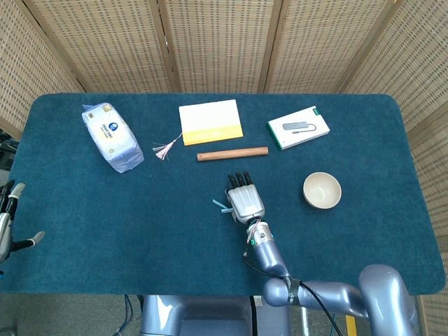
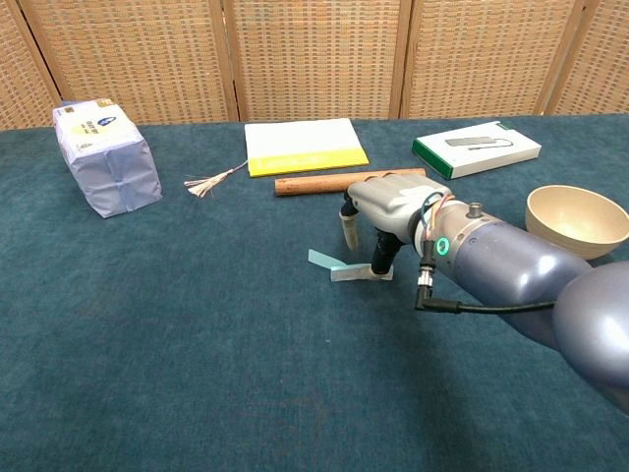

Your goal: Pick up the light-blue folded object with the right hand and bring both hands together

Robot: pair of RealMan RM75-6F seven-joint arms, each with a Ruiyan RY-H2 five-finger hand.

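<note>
The light-blue folded object (image 2: 337,266) lies flat on the blue cloth near the table's middle, showing as a thin strip (image 1: 220,205) in the head view. My right hand (image 2: 389,206) hovers over its right end, palm down, fingers hanging apart. One fingertip (image 2: 380,268) touches or nearly touches that end; nothing is held. From the head view the right hand (image 1: 244,199) covers only the right end of the strip. My left hand (image 1: 10,222) shows only at the far left edge, off the table, fingers spread and empty.
A wooden rod (image 2: 308,185) lies just behind the right hand. Further back are a yellow-and-white notebook (image 2: 304,146), a white-and-green box (image 2: 476,148) and a tassel (image 2: 208,182). A beige bowl (image 2: 576,214) stands to the right, a tissue pack (image 2: 105,162) at far left.
</note>
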